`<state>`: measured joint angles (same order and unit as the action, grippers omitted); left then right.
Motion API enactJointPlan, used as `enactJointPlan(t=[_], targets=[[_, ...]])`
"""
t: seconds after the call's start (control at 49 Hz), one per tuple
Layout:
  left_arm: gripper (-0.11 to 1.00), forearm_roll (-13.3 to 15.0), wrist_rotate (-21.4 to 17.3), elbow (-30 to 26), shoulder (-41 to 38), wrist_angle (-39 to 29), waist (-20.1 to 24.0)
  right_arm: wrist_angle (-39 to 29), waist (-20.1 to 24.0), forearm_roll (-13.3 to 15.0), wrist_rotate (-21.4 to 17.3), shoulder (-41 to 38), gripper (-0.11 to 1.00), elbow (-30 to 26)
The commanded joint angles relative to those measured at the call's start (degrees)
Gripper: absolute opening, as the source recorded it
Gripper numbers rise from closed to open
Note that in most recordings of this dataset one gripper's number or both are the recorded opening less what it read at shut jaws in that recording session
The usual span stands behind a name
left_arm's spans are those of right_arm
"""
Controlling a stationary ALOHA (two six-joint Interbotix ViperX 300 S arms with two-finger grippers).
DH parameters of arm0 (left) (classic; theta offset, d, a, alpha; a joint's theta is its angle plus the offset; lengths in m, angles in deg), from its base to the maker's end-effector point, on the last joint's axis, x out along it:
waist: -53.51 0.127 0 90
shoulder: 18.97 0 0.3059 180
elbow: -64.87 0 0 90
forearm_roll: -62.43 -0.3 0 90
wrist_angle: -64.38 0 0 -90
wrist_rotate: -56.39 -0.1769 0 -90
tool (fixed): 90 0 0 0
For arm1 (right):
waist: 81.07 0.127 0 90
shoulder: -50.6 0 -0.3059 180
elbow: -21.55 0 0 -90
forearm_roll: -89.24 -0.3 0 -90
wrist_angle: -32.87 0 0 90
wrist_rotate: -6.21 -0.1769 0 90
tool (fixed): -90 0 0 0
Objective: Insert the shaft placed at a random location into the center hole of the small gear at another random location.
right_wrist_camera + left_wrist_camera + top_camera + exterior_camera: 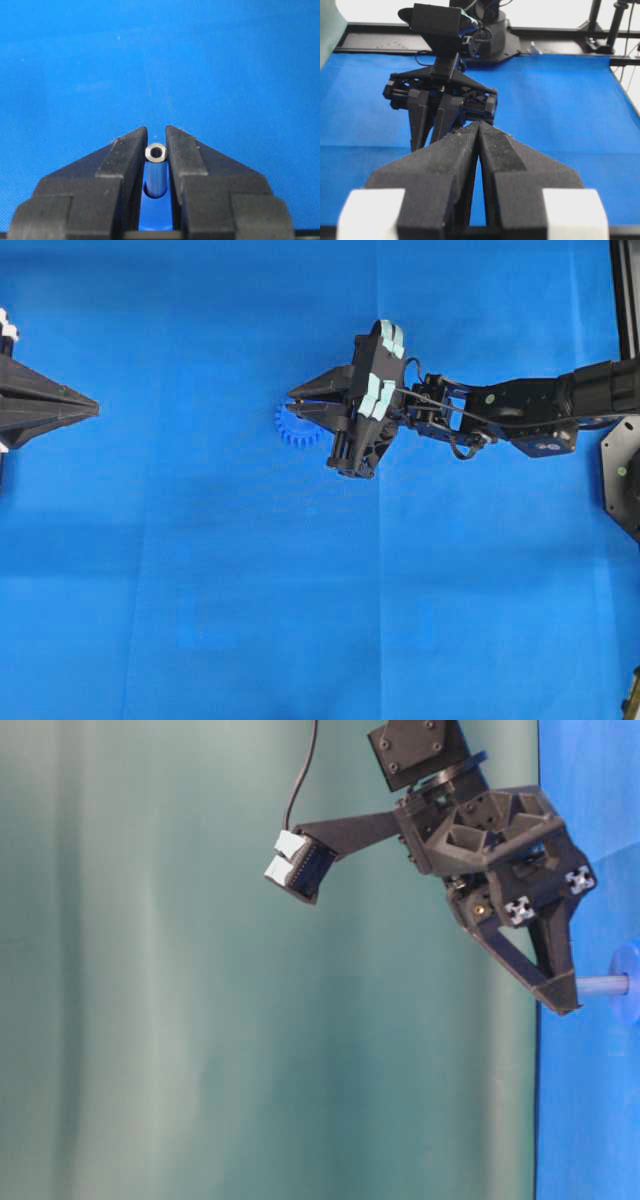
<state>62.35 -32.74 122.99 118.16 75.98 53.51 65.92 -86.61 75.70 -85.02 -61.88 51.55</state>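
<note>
Jaws of the right gripper (156, 145) clamp the shaft (156, 152) over the small gear (297, 428); left gripper (479, 131) jaws together.

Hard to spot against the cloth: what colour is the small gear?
Bright blue, like the cloth. The small gear shows best in the overhead view, beside the right claw.

Right arm (530, 410) reaches in from the right edge of the overhead view toward mid-table, wrist pitched down. Right gripper (292, 400) points left in that view; its tips sit close together. In the right wrist view the two fingers (125, 155) clamp a thin pin between them, tips nearly parallel, narrow gap. Left gripper (92, 406) sits at the far left edge, well apart from the right one, pointing toward centre. Left fingers (455, 165) pressed together, nothing between them.
</note>
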Motion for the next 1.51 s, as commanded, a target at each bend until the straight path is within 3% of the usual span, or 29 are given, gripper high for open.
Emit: enactJointPlan(t=[0.0,0.449,1.102,1.183,1.408,1.489], targets=[[0.0,-0.1,0.1,-0.6,-0.3,0.3,0.1,1.0,0.1,-0.3,0.1,0.5,0.03,-0.3],[0.0,-0.1,0.1,-0.6,-0.2,0.3,0.0,1.1,0.1,-0.6,0.1,-3.6,0.03,-0.8],[0.0,-0.1,0.1,-0.6,-0.3,0.3,0.0,0.0,0.1,0.0,0.4,-3.6,0.05,-0.9],[0.0,-0.1,0.2,-0.6,-0.3,0.3,0.0,0.0,0.2,0.0,0.4,-3.5,0.17,-1.0],[0.0,-0.1,0.2,-0.6,-0.3,0.3,0.1,-1.0,0.1,0.0,0.5,-2.5,0.79,-1.0],[0.0,-0.1,0.2,-0.6,-0.3,0.3,0.0,-1.1,0.1,0.0,0.5,-2.1,0.93,-0.9]])
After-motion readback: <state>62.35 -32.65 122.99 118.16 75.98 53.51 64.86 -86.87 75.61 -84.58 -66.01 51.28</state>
